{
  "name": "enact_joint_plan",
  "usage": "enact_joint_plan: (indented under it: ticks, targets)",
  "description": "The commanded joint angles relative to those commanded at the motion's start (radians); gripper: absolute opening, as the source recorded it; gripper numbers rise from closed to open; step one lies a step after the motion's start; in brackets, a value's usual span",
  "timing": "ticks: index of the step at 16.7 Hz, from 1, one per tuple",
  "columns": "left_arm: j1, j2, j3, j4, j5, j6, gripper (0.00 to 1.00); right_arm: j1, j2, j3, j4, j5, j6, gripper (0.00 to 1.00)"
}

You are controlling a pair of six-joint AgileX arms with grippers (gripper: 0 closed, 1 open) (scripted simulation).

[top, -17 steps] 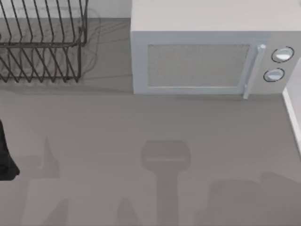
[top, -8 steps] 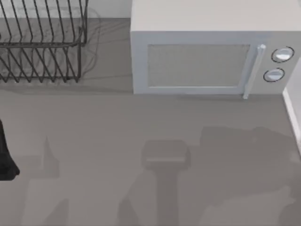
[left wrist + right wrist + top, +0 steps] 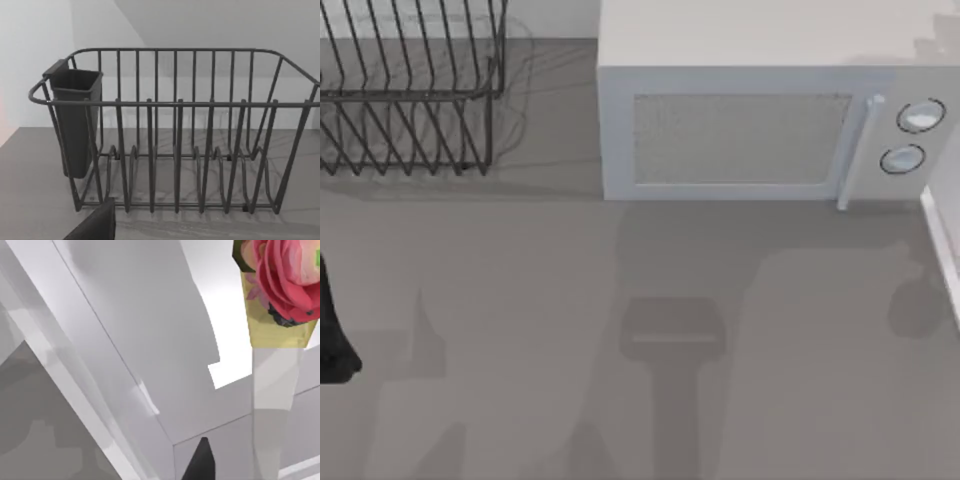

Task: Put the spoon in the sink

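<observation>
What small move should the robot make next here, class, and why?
Probably raise the left arm a little so its wrist camera looks down into the cup hung on the rack's end. That camera faces the rack squarely and the cup's inside is hidden; a spoon could stand there. The right wrist camera faces a flower.

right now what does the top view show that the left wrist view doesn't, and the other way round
Top view alone: the microwave with its handle and two knobs, a wide stretch of grey counter, and part of the left arm at the left edge. Left wrist view alone: the dark cutlery cup hung on the rack's end, and the white wall behind. Both share the wire dish rack on the grey counter.
</observation>
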Motion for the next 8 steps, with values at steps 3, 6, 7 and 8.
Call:
enact_joint_plan:
  ticks: [3,6,7,8]
  targets:
    - [0.0,0.0,0.0,0.0,0.0,0.0,1.0,0.012,0.185,0.282,-0.074,0.0,0.011,0.0]
    - [0.0,0.0,0.0,0.0,0.0,0.0,1.0,0.023,0.324,0.487,-0.123,0.001,0.02,0.0]
    - [0.0,0.0,0.0,0.0,0.0,0.0,1.0,0.026,0.357,0.535,-0.133,0.001,0.021,0.0]
    - [0.0,0.0,0.0,0.0,0.0,0.0,1.0,0.028,0.383,0.573,-0.141,0.002,0.023,0.0]
